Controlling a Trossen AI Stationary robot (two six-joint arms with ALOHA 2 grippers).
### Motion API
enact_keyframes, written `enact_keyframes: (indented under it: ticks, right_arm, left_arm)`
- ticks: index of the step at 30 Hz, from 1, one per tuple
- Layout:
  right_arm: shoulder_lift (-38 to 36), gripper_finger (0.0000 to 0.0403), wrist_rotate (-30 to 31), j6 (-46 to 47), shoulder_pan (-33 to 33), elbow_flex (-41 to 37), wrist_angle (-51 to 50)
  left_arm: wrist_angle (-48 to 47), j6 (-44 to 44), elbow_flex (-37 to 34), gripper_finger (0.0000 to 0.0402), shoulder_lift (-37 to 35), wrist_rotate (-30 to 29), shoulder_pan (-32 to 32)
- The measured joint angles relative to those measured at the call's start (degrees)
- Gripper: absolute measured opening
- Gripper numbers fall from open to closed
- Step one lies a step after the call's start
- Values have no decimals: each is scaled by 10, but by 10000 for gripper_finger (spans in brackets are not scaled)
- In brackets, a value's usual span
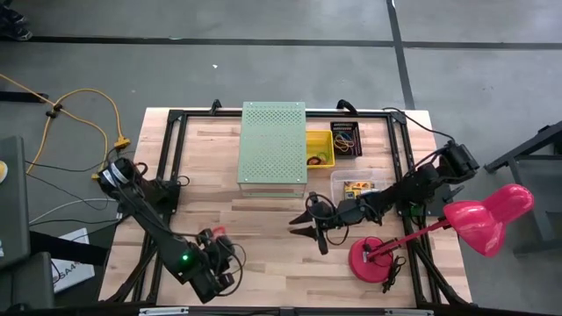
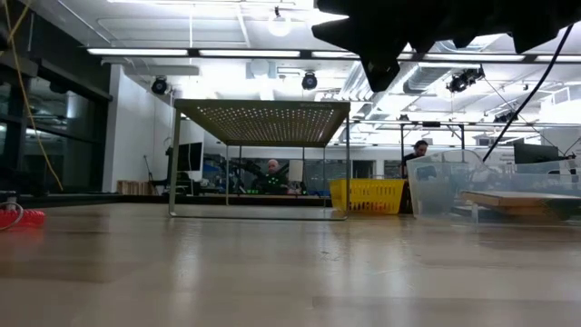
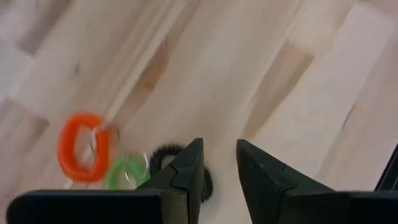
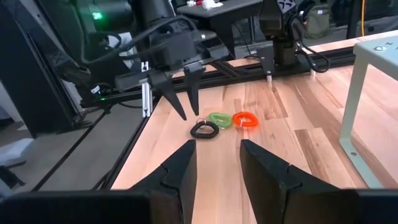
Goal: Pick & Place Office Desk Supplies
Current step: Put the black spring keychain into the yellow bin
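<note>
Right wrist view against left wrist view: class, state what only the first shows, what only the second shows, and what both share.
Only the right wrist view shows the left gripper from outside, open above the table, and a leg of the pale-green perforated box. It also shows the right gripper, open with nothing between its fingers.

Only the left wrist view shows the left gripper from behind its own fingers, open and empty.

Both show three coiled loops lying together on the wood: the orange loop, the green loop and the black loop.
</note>
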Motion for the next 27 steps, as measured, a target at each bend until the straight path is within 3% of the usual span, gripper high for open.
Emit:
enact_keyframes:
  ticks: [8, 12, 27]
  right_arm:
    - [0, 111, 0, 0, 0, 0, 0]
    - [0, 111, 0, 0, 0, 0, 0]
    - [0, 111, 0, 0, 0, 0, 0]
  left_arm:
    - [-68, -121, 0, 91, 6, 17, -23]
    - [-101, -181, 0, 91, 6, 58, -32]
    - [-90, -242, 1, 91, 33, 74, -46]
